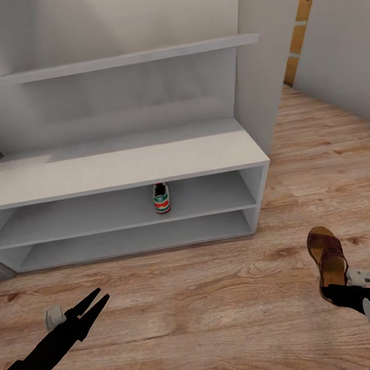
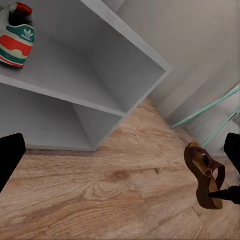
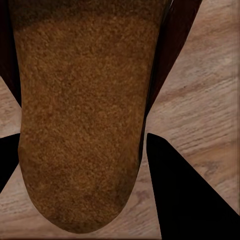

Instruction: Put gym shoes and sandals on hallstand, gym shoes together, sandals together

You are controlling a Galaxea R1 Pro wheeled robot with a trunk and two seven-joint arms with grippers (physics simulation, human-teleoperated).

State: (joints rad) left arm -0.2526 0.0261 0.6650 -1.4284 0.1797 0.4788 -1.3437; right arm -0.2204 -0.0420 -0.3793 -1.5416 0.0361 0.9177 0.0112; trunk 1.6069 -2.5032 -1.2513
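Observation:
One gym shoe (image 1: 161,198) (image 2: 15,37), white with green stripes and a red-orange heel, stands on the upper open shelf of the grey hallstand (image 1: 115,167) (image 2: 125,55), heel towards me. My right gripper (image 1: 332,291) is shut on the heel end of a brown sandal (image 1: 327,254) (image 2: 204,172), held above the corridor floor (image 1: 201,309) to the right of the rack. The sandal's tan footbed (image 3: 80,115) lies between the right fingers (image 3: 185,195). My left gripper (image 1: 101,297) hangs open and empty in front of the rack's left half, its fingers (image 2: 10,155) spread wide.
A grey wall shelf (image 1: 115,62) runs above the hallstand's top. A wall corner (image 1: 264,86) stands right of the rack, and the corridor continues past it at the right (image 1: 334,134). Bare wood floor lies between me and the rack.

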